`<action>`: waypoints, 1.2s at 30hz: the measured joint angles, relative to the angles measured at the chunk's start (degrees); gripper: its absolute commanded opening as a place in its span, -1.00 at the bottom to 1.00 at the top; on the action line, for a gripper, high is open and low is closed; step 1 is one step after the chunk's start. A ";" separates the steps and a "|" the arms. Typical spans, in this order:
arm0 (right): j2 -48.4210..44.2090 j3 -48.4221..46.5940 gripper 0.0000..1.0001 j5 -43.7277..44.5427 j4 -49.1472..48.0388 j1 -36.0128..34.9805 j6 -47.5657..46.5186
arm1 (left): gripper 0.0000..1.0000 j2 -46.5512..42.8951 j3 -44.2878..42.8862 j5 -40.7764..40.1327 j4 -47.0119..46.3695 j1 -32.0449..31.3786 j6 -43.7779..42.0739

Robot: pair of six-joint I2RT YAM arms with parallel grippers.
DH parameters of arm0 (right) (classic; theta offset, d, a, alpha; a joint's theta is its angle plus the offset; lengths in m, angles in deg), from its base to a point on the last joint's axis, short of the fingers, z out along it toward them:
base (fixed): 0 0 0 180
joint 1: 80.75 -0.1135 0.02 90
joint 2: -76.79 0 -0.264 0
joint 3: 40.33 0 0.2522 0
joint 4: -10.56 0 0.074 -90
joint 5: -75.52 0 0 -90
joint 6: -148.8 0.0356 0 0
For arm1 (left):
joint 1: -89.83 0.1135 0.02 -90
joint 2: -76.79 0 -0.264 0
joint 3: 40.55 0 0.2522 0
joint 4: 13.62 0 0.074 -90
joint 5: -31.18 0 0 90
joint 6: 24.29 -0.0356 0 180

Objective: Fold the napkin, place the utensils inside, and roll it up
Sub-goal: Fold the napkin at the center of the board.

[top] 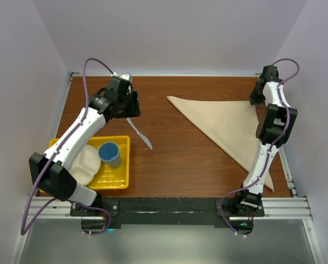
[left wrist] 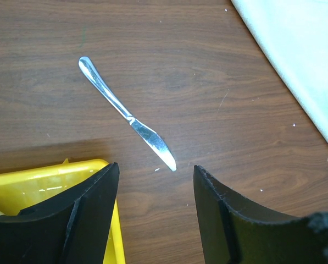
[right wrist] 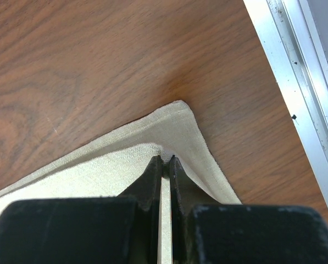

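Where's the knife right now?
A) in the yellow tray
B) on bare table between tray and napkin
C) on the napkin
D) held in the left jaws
B: the knife lies on the bare table, apart from the yellow tray and the napkin, ungripped.

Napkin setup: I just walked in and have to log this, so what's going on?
The napkin lies folded into a triangle, the right gripper pinched shut on its far corner. The left gripper hangs open above the knife, which lies on the table beside the yellow tray, not yet on the napkin.
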State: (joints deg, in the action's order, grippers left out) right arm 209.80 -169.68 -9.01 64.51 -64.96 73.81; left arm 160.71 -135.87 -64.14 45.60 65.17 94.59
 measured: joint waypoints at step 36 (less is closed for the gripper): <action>-18.32 15.32 0.06 10.95 8.50 -10.78 9.94 | -0.23 -4.07 8.98 11.93 -10.49 0.63 2.47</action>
State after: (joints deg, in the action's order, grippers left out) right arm 191.49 -154.36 1.94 73.01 -75.73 83.75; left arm 156.64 -126.88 -52.21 35.11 65.80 97.06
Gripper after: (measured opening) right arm 0.568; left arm 0.479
